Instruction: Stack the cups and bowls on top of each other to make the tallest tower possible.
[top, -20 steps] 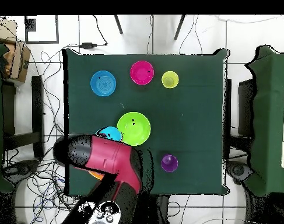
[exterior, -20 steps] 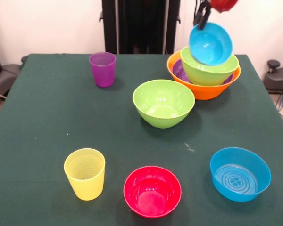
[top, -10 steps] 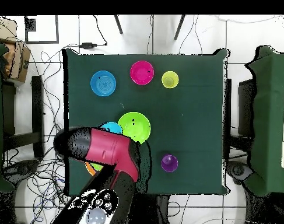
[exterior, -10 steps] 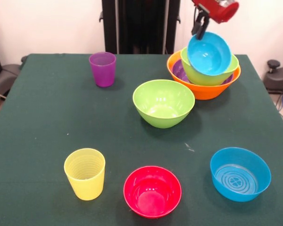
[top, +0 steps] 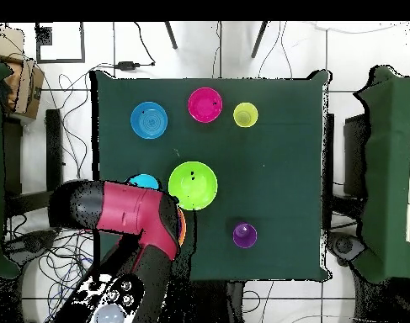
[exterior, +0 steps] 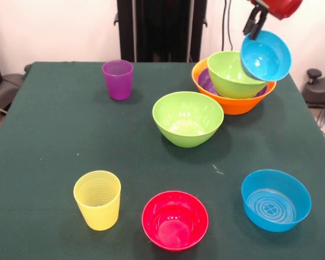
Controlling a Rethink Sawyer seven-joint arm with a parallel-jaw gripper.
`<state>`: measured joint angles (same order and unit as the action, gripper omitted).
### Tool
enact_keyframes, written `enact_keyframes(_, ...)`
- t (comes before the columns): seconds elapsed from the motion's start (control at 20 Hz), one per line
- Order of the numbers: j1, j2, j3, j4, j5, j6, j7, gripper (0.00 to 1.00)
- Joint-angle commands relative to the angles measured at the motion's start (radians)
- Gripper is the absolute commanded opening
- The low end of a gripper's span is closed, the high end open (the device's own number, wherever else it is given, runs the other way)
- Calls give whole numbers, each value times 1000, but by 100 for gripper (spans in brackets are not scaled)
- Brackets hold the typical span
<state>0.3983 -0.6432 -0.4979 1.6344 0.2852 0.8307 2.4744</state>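
My gripper (exterior: pixel 254 31) is shut on the rim of a blue bowl (exterior: pixel 266 55) and holds it tilted in the air by the right edge of the tower. The tower is the large orange bowl (exterior: pixel 234 103) with the shallow purple bowl (exterior: pixel 207 82) and a lime green bowl (exterior: pixel 231 73) nested in it. A second lime green bowl (exterior: pixel 188 118) stands just in front of it. The purple cup (exterior: pixel 118 79) stands at the far left, the ribbed yellow cup (exterior: pixel 97 199) at the near left. A pink-red bowl (exterior: pixel 175 219) and a second blue bowl (exterior: pixel 275 199) stand near the front edge.
In the overhead view my red arm (top: pixel 132 220) covers the tower; only a sliver of the held blue bowl (top: pixel 143 181) shows. The loose green bowl (top: pixel 193 185), purple cup (top: pixel 245 235), yellow cup (top: pixel 246 114), pink-red bowl (top: pixel 205 104) and blue bowl (top: pixel 149 119) show on the green table (top: pixel 275 168).
My gripper has carried the blue bowl to the right in the front view. Nothing else has moved.
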Motion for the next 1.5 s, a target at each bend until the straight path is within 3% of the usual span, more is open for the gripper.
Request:
enact_keyframes(0.05,4,-11,52,-5,-34,84,120,0)
enact_keyframes(0.6,-57,-52,84,99,-52,-35,26,0)
enact_keyframes(1.1,-59,-41,109,190,-49,-165,51,0)
enact_keyframes(1.5,-60,-46,119,226,-49,-204,43,0)
